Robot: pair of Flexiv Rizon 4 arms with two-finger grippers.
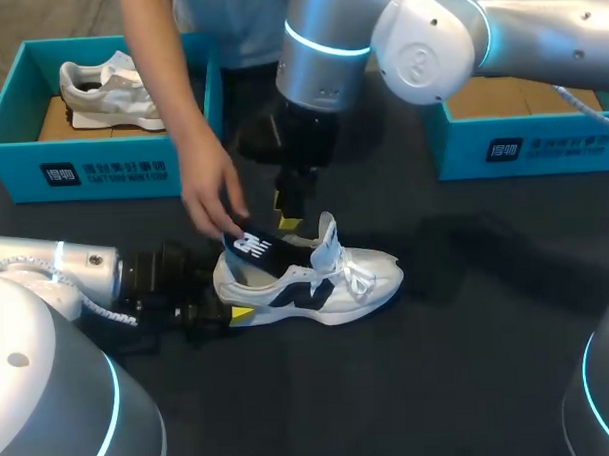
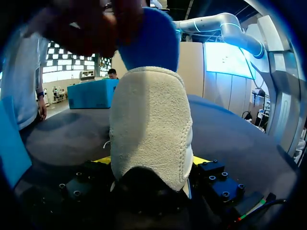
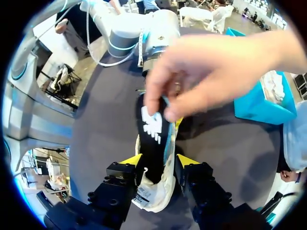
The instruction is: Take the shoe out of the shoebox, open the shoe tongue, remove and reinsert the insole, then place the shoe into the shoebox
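A white sneaker (image 1: 321,279) with dark side marks lies on the dark table, toe pointing right. My left gripper (image 1: 227,291) holds its heel, and in the left wrist view the fuzzy heel (image 2: 151,124) fills the gap between both yellow tips. A person's hand (image 1: 208,196) pinches a black insole (image 1: 255,246) with a white logo, sticking out of the shoe's opening. My right gripper (image 1: 287,214) hangs just above the opening, fingers pointing down and open. In the right wrist view the insole (image 3: 153,139) and the raised tongue (image 3: 153,201) show between its tips.
A teal shoebox (image 1: 103,175) at the back left holds another pale sneaker (image 1: 110,90). A second teal shoebox (image 1: 522,145) at the back right shows only cardboard inside. The person's forearm crosses the table's back edge beside my right arm.
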